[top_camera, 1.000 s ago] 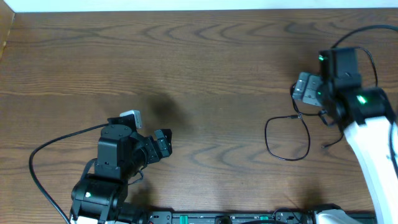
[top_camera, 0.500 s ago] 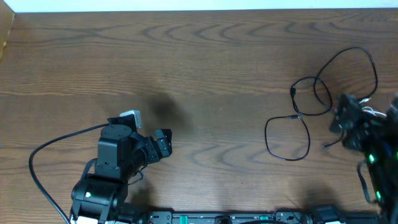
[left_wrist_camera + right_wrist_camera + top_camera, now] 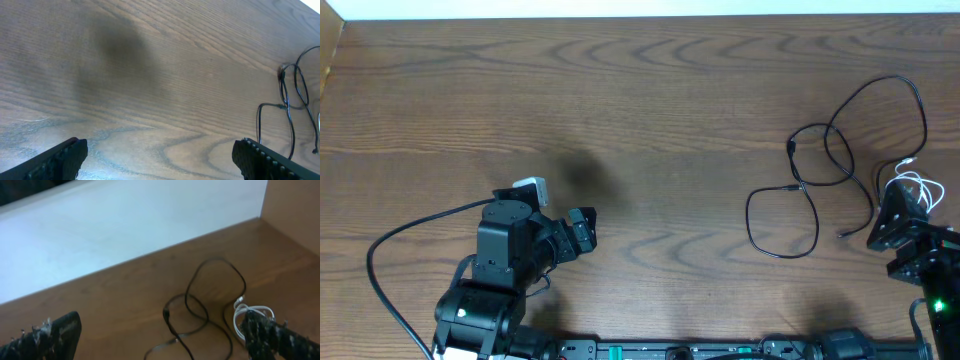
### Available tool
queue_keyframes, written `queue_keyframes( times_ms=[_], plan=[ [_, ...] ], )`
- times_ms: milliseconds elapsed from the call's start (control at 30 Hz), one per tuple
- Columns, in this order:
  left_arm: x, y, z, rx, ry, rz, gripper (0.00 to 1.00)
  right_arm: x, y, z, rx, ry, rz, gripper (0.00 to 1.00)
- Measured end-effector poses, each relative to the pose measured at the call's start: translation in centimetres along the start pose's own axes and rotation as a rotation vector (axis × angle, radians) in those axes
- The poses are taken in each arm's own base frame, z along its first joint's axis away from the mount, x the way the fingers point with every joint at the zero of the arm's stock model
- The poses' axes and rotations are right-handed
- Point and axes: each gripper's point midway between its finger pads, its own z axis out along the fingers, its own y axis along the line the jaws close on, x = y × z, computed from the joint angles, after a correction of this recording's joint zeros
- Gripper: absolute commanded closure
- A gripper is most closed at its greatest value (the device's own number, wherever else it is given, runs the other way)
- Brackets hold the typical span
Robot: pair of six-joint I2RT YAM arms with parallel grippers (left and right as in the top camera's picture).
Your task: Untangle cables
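Wood table [image 3: 650, 100], with all the work at its right edge. The left gripper [image 3: 560, 205] sits low on the left side, jaws spread wide with nothing in them, well apart from any cord. Over the right-hand pile the right gripper [image 3: 160, 335] hangs with jaws likewise fully apart and empty. The black cables [image 3: 800, 184] lie flat in loose loops, a round one nearer centre and a taller one toward the far right corner, overlapping where they cross; can't tell if that's one cord or two. The white cable [image 3: 910, 185] is a small bunched coil just beside the black loop, close by the right gripper; touching or not, can't tell. Reads as between grabs, untangling not done. Next move, my call: the right gripper draws back toward the near right corner, leaving the white cable where it lies
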Motion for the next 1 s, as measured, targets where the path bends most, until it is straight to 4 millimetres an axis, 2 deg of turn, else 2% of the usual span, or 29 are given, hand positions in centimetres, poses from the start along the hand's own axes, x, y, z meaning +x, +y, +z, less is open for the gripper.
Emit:
queue_keyframes(
  times_ms=[167,433,567,700,1000],
  plan=[
    [0.0,0.0,0.0,0.000,0.000,0.000,0.02,2.2,-0.9,-0.1,0.036,0.088,-0.025,0.01],
    [0.0,0.0,0.0,0.000,0.000,0.000,0.02,8.9,-4.0,-1.4,0.149,0.366,-0.106,0.01],
    [0.0,0.0,0.0,0.000,0.000,0.000,0.02,11.2,-5.2,-2.4,0.192,0.472,-0.137,0.01],
    [0.0,0.0,0.0,0.000,0.000,0.000,0.02,12.2,-6.0,-3.4,0.207,0.511,-0.149,0.01],
    [0.0,0.0,0.0,0.000,0.000,0.000,0.02,12.0,-6.4,-5.3,0.170,0.417,-0.121,0.01]
  ],
)
